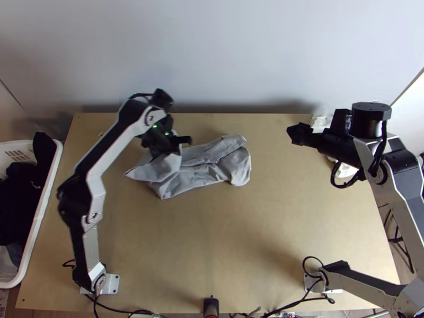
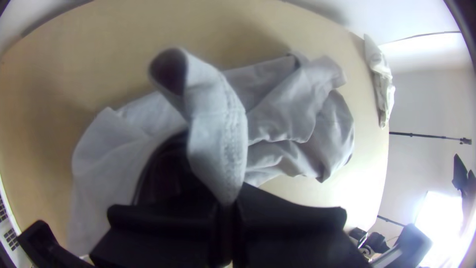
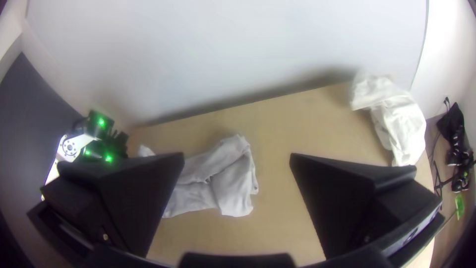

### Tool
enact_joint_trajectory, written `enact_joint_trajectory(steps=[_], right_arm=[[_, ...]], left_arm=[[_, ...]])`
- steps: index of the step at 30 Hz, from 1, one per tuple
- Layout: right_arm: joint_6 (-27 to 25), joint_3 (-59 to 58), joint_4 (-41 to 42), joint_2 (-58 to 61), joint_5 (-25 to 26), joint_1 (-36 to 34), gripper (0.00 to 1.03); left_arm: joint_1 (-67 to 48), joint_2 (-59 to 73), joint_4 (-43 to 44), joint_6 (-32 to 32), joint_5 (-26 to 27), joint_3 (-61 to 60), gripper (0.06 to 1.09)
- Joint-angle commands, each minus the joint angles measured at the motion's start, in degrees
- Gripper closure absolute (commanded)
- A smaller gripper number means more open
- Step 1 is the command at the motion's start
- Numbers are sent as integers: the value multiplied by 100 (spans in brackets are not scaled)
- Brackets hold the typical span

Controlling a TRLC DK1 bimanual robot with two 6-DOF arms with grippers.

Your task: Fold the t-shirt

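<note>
Of your two tools, the left tool [image 1: 172, 144] pinches one grey t-shirt [image 1: 209, 172] near its end; the right tool [image 1: 298, 133], wide open, is well apart from it.

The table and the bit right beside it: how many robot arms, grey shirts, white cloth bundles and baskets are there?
Robot arms: 2, the left arm and the right arm
Grey shirts: 1, the t-shirt
White cloth bundles: 1
Baskets: 1
Total: 5
</note>
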Motion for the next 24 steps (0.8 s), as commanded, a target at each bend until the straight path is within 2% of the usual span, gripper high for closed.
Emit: enact_joint_trajectory(steps=[1, 6, 15, 24], right_arm=[[-9, -318, 198, -152, 1, -105, 4], [-9, -591, 277, -258, -8, -166, 4], [-18, -1013, 479, -434, -25, -210, 4], [35, -1672, 708, -785, -25, -210, 4]], left_arm=[[-584, 760, -200, -381, -60, 1270, 105], [-936, 733, 424, -970, -77, 1349, 105], [-1323, 786, 1532, -1550, 63, 1331, 105], [-1604, 1146, 2912, -2447, 960, 1156, 105]])
